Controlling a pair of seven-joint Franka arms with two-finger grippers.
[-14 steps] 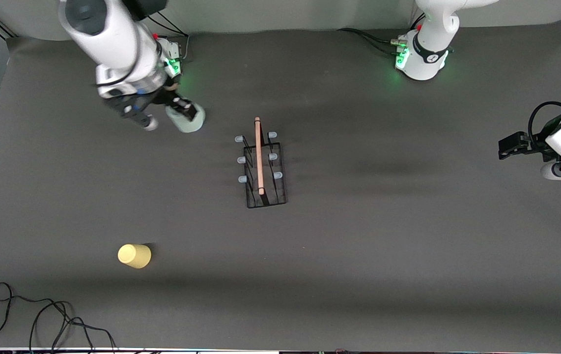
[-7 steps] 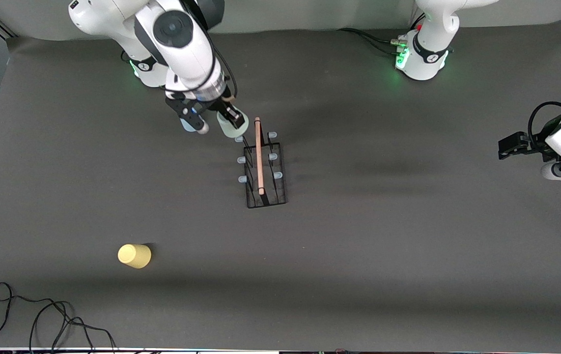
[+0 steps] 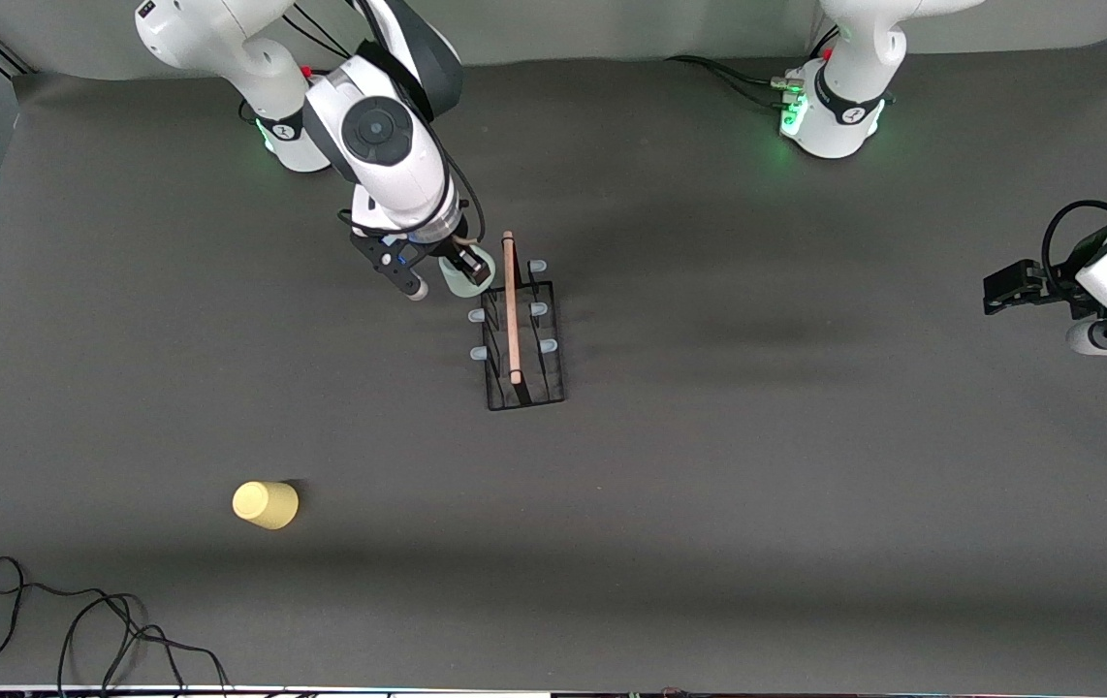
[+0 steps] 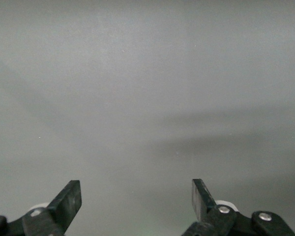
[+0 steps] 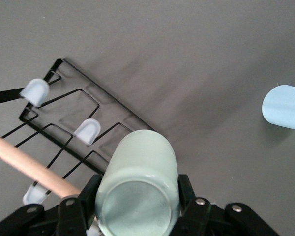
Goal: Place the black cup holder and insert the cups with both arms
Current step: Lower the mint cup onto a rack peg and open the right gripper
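The black cup holder (image 3: 522,330) stands mid-table with its wooden handle (image 3: 511,305) running toward the front camera. My right gripper (image 3: 464,267) is shut on the sage green cup (image 3: 468,271) and holds it over the rack's corner peg, at the end farthest from the front camera on the right arm's side. In the right wrist view the cup (image 5: 137,167) sits between the fingers above the rack wire (image 5: 105,95) and pegs (image 5: 87,131). The light blue cup (image 5: 285,107) lies on the table nearby. The yellow cup (image 3: 266,504) stands nearer the front camera. My left gripper (image 3: 999,289) waits open and empty (image 4: 135,189).
A black cable (image 3: 79,620) lies at the table's front edge toward the right arm's end. The arm bases (image 3: 292,136) (image 3: 835,107) stand along the edge farthest from the front camera.
My right arm has carried the green cup from near its base to the rack's corner and brought it lower. The left arm, rack and yellow cup have not moved.
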